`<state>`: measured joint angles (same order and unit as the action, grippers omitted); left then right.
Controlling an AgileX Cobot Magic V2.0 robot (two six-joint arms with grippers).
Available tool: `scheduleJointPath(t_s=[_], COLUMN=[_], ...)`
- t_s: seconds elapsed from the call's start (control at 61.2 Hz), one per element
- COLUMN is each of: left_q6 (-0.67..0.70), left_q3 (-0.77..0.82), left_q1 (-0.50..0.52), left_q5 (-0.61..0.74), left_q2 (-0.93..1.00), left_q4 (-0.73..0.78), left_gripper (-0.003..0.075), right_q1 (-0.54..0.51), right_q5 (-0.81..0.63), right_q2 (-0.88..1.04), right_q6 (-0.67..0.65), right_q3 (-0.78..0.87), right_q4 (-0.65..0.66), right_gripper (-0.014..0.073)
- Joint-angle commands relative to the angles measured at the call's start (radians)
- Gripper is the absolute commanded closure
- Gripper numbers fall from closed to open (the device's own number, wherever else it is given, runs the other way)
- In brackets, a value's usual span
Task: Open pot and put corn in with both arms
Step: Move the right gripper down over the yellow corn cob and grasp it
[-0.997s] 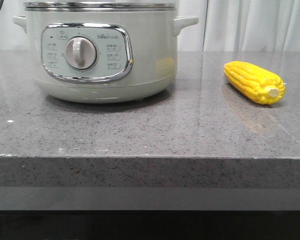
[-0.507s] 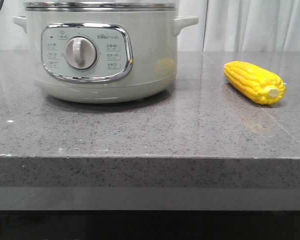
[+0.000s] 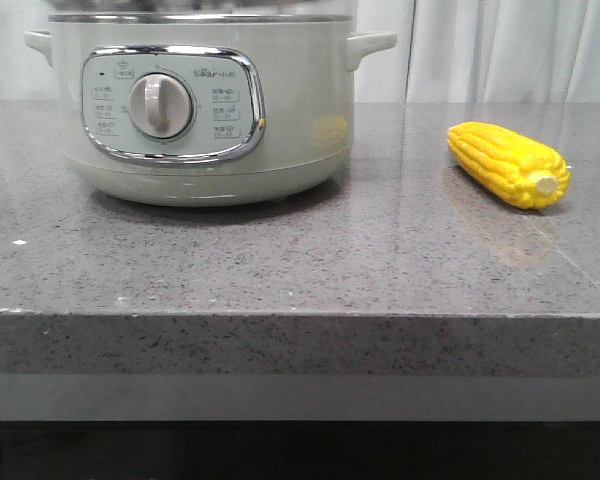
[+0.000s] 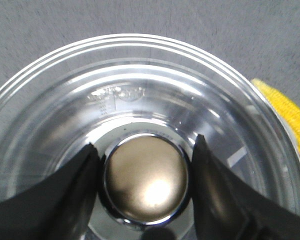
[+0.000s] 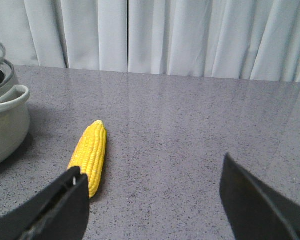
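Both left fingers (image 4: 80, 185) clamp the lid knob (image 4: 146, 178); the corn (image 5: 89, 156) lies beyond the right gripper's (image 5: 152, 202) wide-open jaws.

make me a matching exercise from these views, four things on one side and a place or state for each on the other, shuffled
1. corn
2. lid knob
3. right gripper
4. white dial

a. between the left gripper's fingers
b. open above the bare counter
c. lying on the counter, right of the pot
d. on the pot's chrome-framed panel

Pairs: 1-c, 2-a, 3-b, 4-d
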<state>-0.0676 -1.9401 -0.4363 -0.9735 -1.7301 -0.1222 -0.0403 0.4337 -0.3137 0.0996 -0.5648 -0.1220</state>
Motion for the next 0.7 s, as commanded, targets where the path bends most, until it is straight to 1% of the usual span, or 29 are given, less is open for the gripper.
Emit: scheduleJointPath(t_s=[0.0, 0.36, 0.491, 0.621, 0.638, 0.687], left_q6=[-0.002, -0.002, -0.002, 0.000, 0.000, 0.000], left_q3=[-0.038, -0.034, 0.019, 0.125, 0.139, 0.200], left_q1=[-0.004, -0.004, -0.004, -0.004, -0.004, -0.004], left_q5=[0.117, -0.078, -0.078, -0.052, -0.047, -0.028], left_q2=[0.114, 0.233, 0.301, 0.406, 0.417, 0.461], left_q4=[-0.013, 0.058, 0.061, 0.066, 0.066, 0.066], left_gripper=[0.0499, 0.0500, 0.0500, 0.0500, 0.0499, 0.0500], right_q1=[-0.005, -0.005, -0.004, 0.005, 0.006, 0.011], right_q5=[-0.079, -0.079, -0.079, -0.079, -0.079, -0.079], right_q2=[-0.019, -0.019, -0.019, -0.019, -0.019, -0.019], right_q6=[0.002, 0.002, 0.002, 0.002, 0.002, 0.002], right_q3=[-0.027, -0.027, -0.027, -0.027, -0.027, -0.027], right_q4=[0.008, 0.008, 0.008, 0.008, 0.008, 0.008], right_gripper=[0.0034, 0.0034, 0.0034, 0.0034, 0.0083, 0.0083])
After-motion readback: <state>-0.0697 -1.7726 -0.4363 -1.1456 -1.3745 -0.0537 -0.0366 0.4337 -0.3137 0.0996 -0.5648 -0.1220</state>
